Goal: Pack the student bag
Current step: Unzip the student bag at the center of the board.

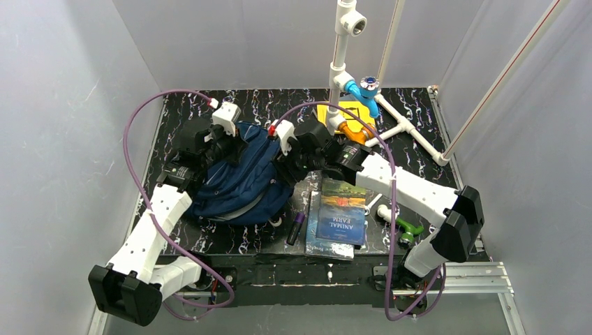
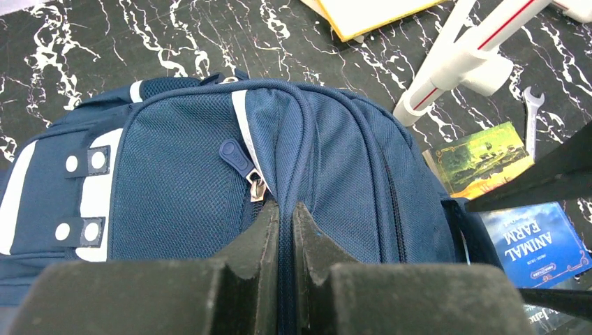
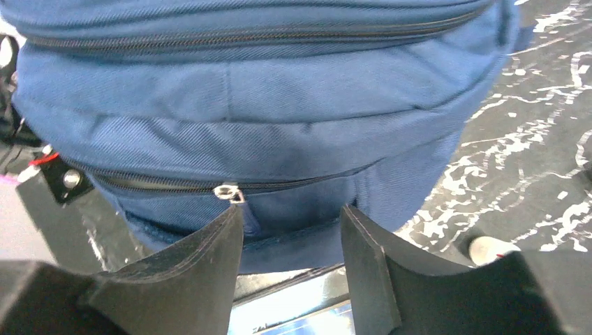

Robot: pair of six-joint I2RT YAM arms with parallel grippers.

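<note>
Left hand (image 2: 285, 215) tight on student bag (image 2: 174, 174)

The student bag (image 2: 335, 160) is navy blue with white-grey patches. The table (image 1: 255, 105) is black with white marble veins. The book (image 1: 342, 227) is blue.

The black marbled table (image 1: 258, 105) bears the student bag (image 1: 237, 188), stacked books (image 1: 342, 216) and a marker (image 1: 296, 227).

On the cover of the blue book (image 1: 342, 213), which lies at the near side, right of centre, the title "ANIMAL FARM" is readable. Its smaller print is too small to read.
</note>
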